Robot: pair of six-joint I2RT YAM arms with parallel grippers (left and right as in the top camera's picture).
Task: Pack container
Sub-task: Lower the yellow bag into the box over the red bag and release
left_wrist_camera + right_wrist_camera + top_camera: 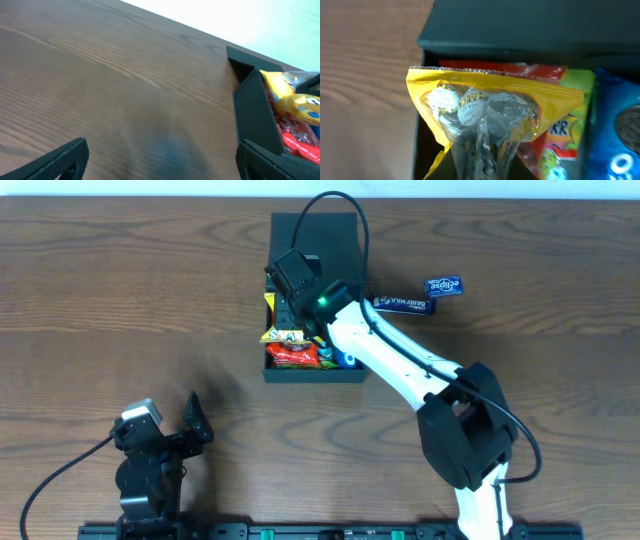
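The dark green container (315, 375) stands at the table's upper middle, its flap lid (315, 235) folded open behind it. It holds a yellow packet (283, 335), a red packet (292, 356) and a blue packet (347, 360). My right gripper (292, 310) reaches over the container's left side. In the right wrist view it (482, 170) is shut on the yellow clear-windowed packet (485, 105), held above the container's inside (422, 145). My left gripper (190, 430) is open and empty at the front left. Its view (162, 165) shows the container (252, 110) at the right.
A blue Eclipse packet (445, 284) and a dark blue Dairy Milk bar (405, 304) lie on the wooden table just right of the container. The right arm (400, 365) stretches from the front right base across to the container.
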